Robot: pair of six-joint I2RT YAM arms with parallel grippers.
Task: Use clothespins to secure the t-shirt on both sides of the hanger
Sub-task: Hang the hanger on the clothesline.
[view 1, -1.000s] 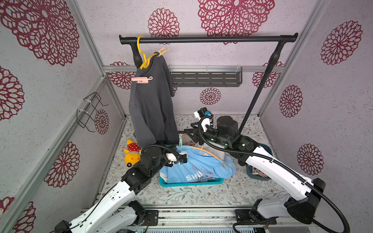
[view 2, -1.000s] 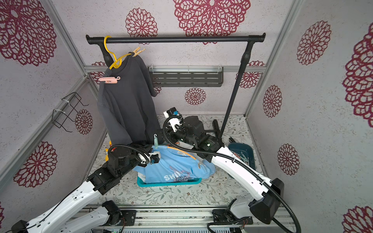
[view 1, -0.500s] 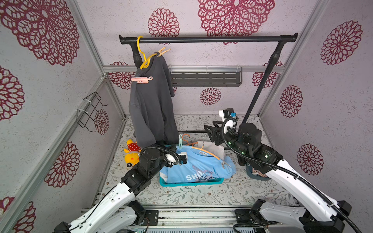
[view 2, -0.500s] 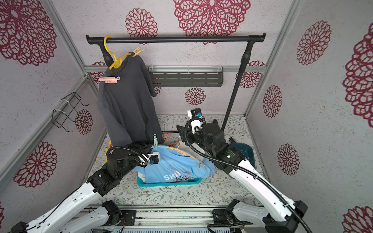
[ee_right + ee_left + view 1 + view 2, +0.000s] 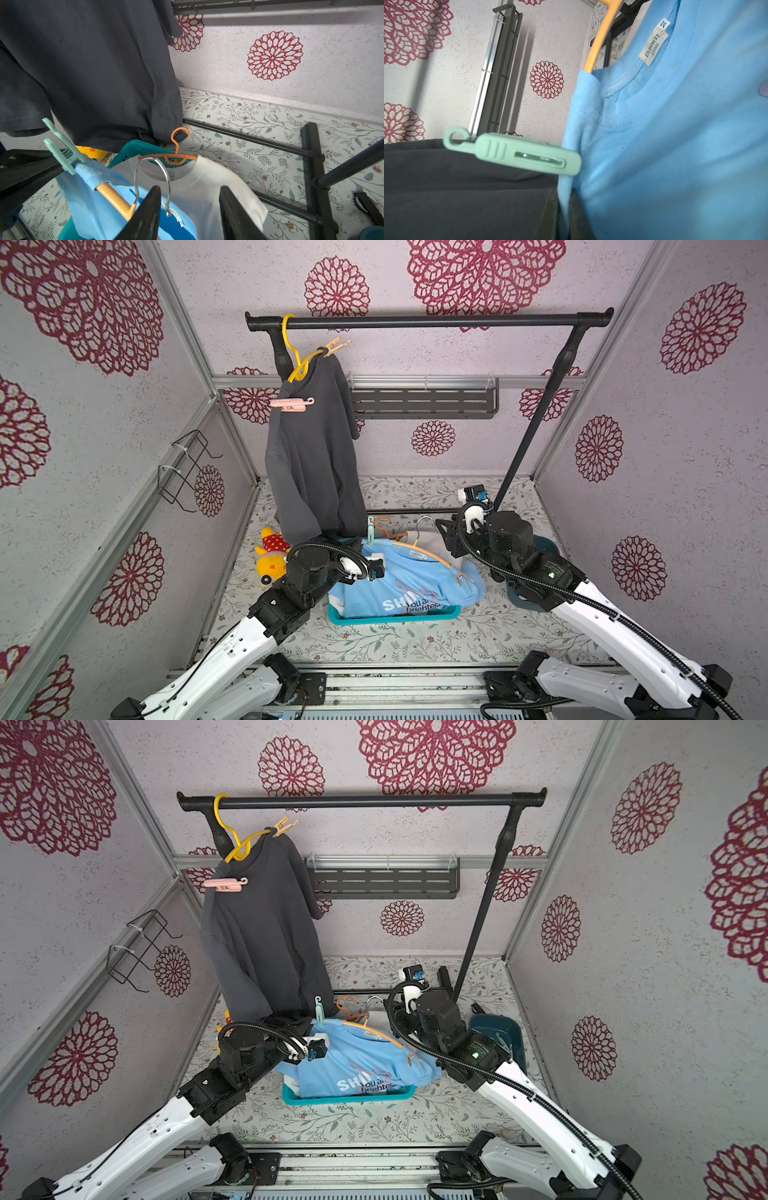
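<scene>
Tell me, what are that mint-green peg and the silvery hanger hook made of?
The mint-green peg looks like matte moulded plastic: ribbed grip, a shiny wire spring in its slot. The hanger hook seems polished metal: thin, silvery, glinting.

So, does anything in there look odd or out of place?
Yes: the grey t-shirt hangs lopsided on its tilted yellow hanger. A yellow plush toy also lies beside the basket.

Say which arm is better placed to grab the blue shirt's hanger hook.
Right, likely: right gripper open, empty, metal hook right before it; left gripper shut on the blue shirt by the mint clothespin.
</scene>
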